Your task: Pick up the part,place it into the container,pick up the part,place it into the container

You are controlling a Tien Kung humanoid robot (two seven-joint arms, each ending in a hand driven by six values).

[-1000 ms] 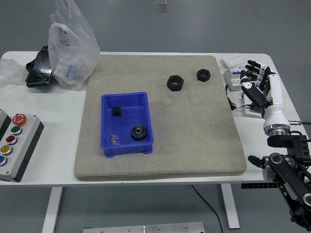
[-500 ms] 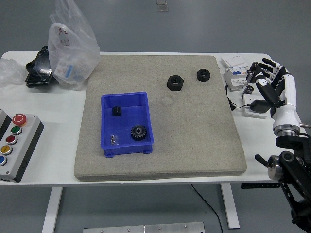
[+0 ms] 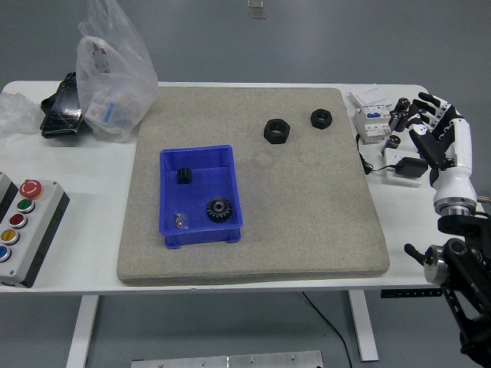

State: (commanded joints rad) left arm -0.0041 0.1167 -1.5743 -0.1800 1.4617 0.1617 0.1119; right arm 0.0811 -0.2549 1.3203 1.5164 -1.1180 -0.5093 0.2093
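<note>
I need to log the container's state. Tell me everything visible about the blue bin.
The blue bin is a small, open-topped rectangular tray that looks like plastic, with short feet at its near edge. It sits upright on the left half of the grey mat. Inside lie a black gear, a smaller black part and a tiny metallic piece. No robot hand touches it.

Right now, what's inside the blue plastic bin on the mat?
The blue plastic bin holds a black toothed gear, a smaller black gear, and a tiny metallic part. Nothing inside looks covered.
</note>
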